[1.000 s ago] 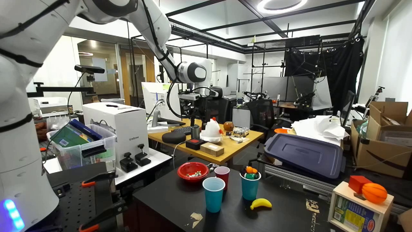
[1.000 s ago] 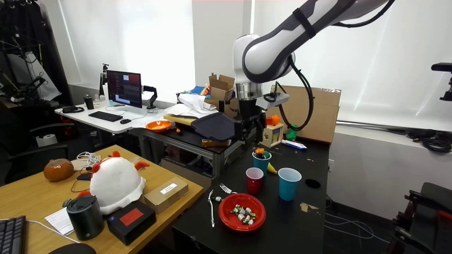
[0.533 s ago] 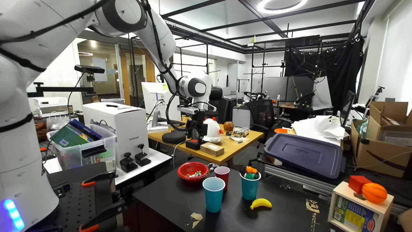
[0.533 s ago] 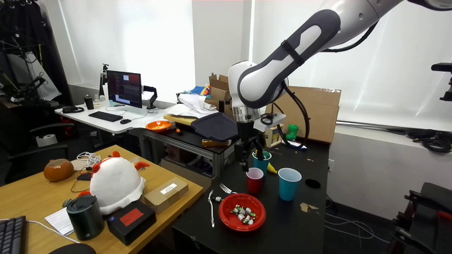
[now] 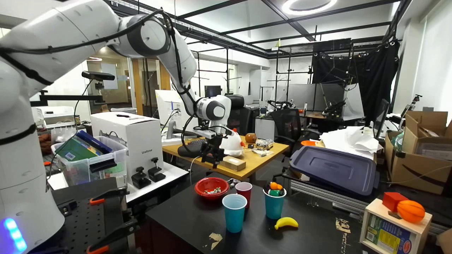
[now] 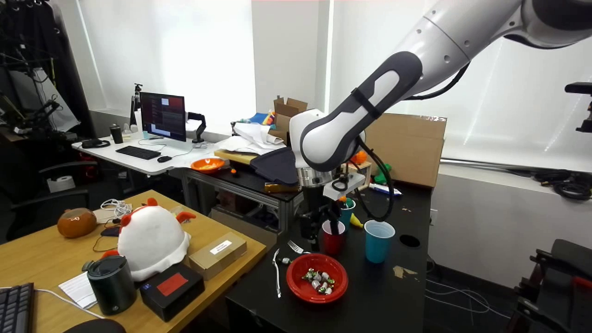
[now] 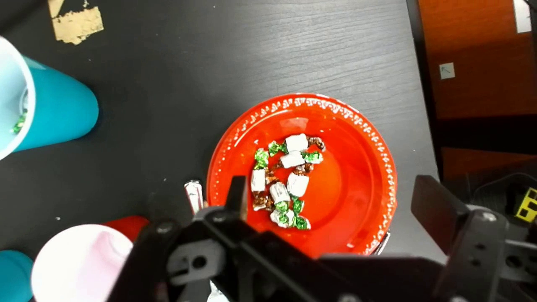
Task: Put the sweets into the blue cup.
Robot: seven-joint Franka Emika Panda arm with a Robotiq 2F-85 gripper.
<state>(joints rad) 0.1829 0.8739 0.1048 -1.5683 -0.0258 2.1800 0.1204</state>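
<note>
Black tabletop (image 7: 168,75), seen from the wrist with the red bowl (image 7: 350,176) as clock centre, spreads open from eleven to one o'clock; its edge runs down from one to three, a reddish-brown surface (image 7: 482,92) beyond. At left, between nine and ten, stands the blue cup (image 7: 63,105), green foil (image 7: 19,122) showing inside; at eight is the red cup (image 7: 79,260). Wrapped sweets (image 7: 298,184) cluster in the bowl, slightly towards nine. Around the bowl in an exterior view, a wooden table (image 6: 27,259) lies at nine and a cardboard sheet (image 6: 407,150) rises at one. The gripper (image 7: 336,200) hangs released, fingers (image 7: 434,209) spread wide; from the wrist, one shows at nine, the other past the rim between three and four, both apart from the sweets.
</note>
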